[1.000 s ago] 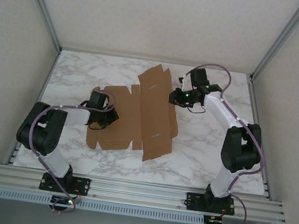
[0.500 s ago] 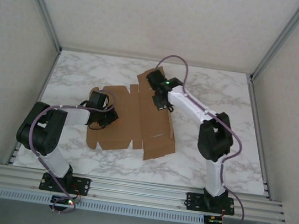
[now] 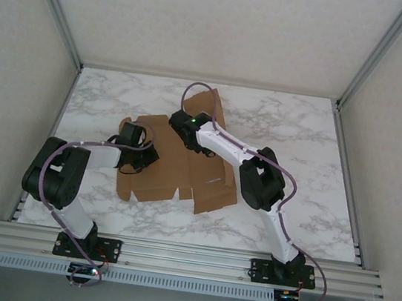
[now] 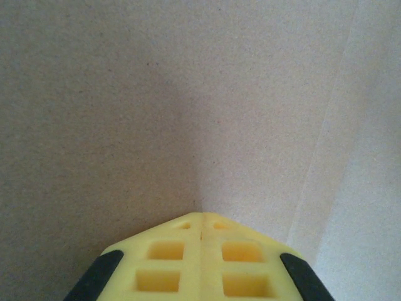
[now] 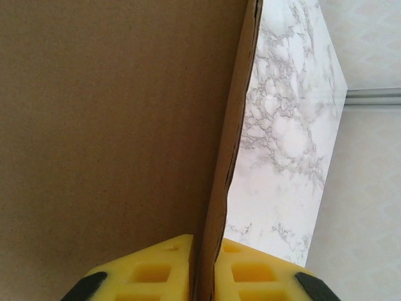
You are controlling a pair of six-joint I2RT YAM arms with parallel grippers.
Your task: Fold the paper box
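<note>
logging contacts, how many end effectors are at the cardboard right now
2. The left end effector is shut at the left side of the paper box; the right end effector pinches a raised flap edge near its far middle.

From above, you can't make out either set of fingertips: the right gripper [image 3: 180,129] sits under its own wrist over the box [image 3: 160,176], and the left gripper [image 3: 142,159] is a dark clump at the box's left edge. The right arm [image 3: 256,181] covers part of the box's middle. In both wrist views the lower edge cuts off the yellow fingers [image 5: 150,271], and the box runs out of frame.
</note>
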